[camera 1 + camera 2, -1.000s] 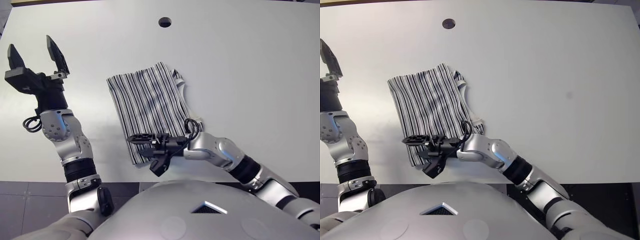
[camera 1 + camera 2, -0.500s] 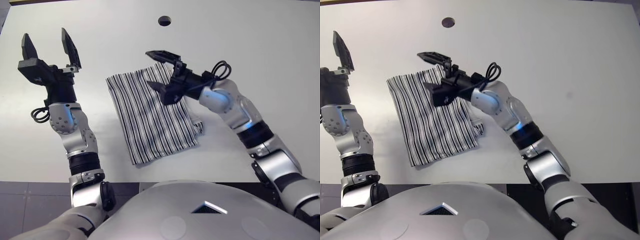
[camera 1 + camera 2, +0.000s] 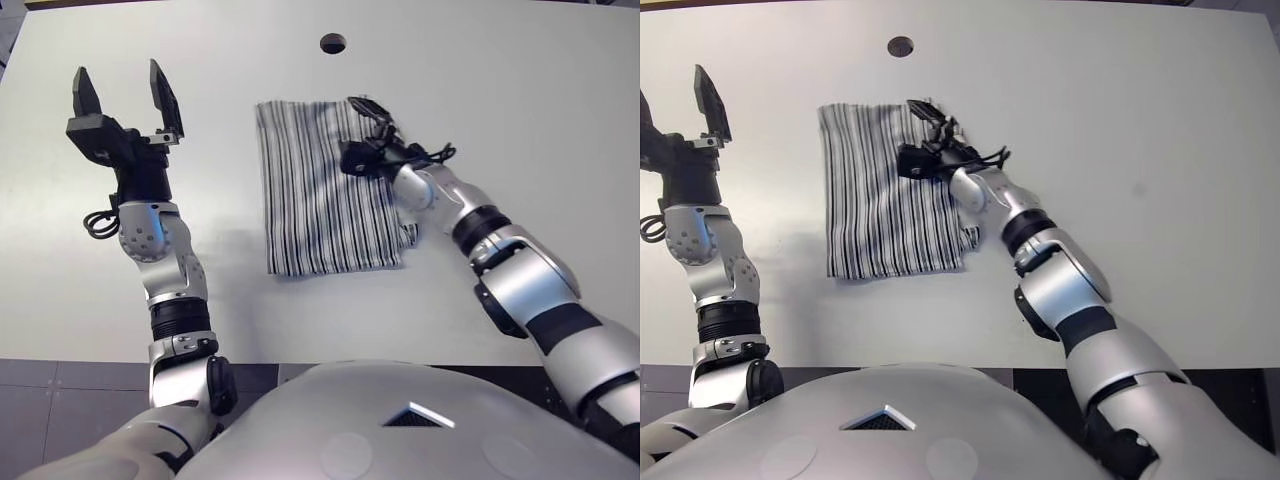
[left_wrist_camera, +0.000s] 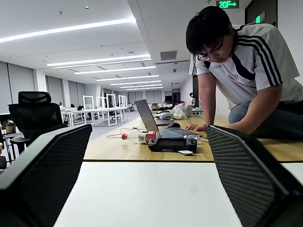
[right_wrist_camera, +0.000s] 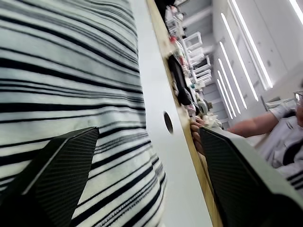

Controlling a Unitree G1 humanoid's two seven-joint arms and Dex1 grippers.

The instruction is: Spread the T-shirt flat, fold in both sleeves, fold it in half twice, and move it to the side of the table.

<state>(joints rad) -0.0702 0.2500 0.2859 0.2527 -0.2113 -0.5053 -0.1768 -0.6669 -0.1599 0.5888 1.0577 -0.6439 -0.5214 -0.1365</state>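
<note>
Folded T-shirt point(image 3: 320, 190) lies on table point(image 3: 520, 90), near middle. R gripper point(image 3: 372, 125) sits on its far-right corner, fingers spread; L gripper point(image 3: 125, 95) hovers near left edge, fingers wide apart

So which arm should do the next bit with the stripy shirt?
Probably the right. The right gripper is open and low over the far corner of the T-shirt. The left gripper is open too, but raised off to the side, apart from the cloth.

Upper right of left wrist view: green lit sign point(image 4: 227, 4) reading "20F" with an arrow. Just below it, smaller green sign point(image 4: 258, 19), unreadable.
</note>
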